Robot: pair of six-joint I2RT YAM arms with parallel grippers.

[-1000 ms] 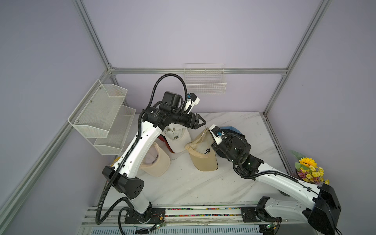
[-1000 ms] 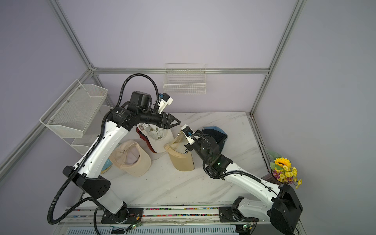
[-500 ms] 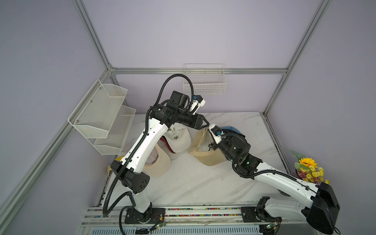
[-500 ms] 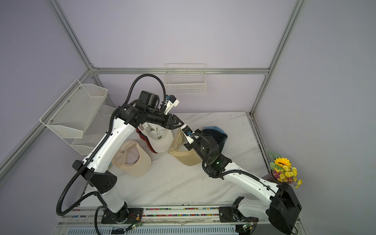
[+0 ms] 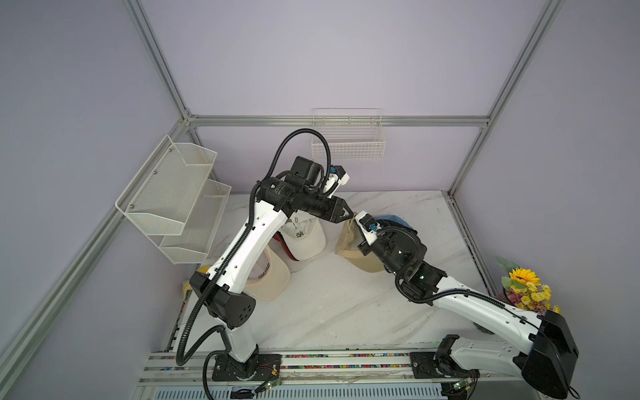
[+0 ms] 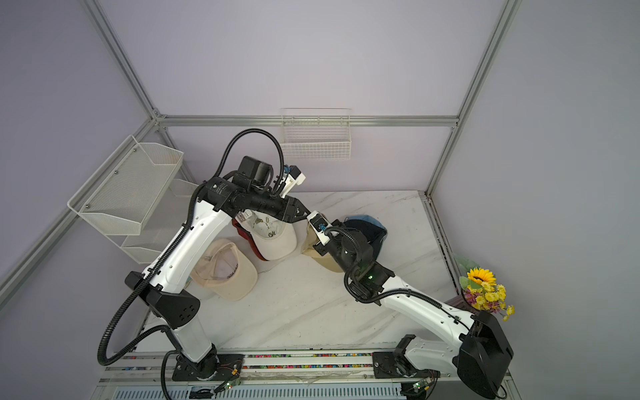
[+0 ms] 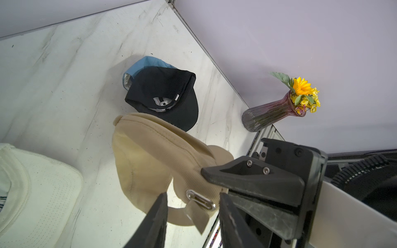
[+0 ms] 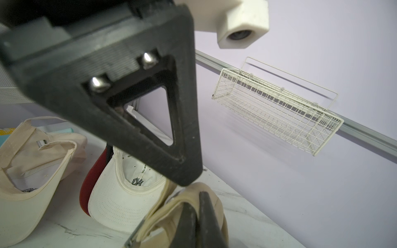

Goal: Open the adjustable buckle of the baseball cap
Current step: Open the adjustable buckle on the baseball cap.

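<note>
White marble-look worktop. L side: cream cap lies inside-up, flat on the surface. Just behind it, white cap, also inside-up, lies partly over a red cap. R rear: black cap stacked on a blue cap. Tan cap mid-worktop, tilted up; contact w/ surface unclear. Vase w/ yellow flowers at R edge, on or just off it, can't tell.

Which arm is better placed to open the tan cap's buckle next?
Probably left: the left gripper has jaws apart around the buckle, while the right gripper is shut on the tan cap, holding it.
</note>
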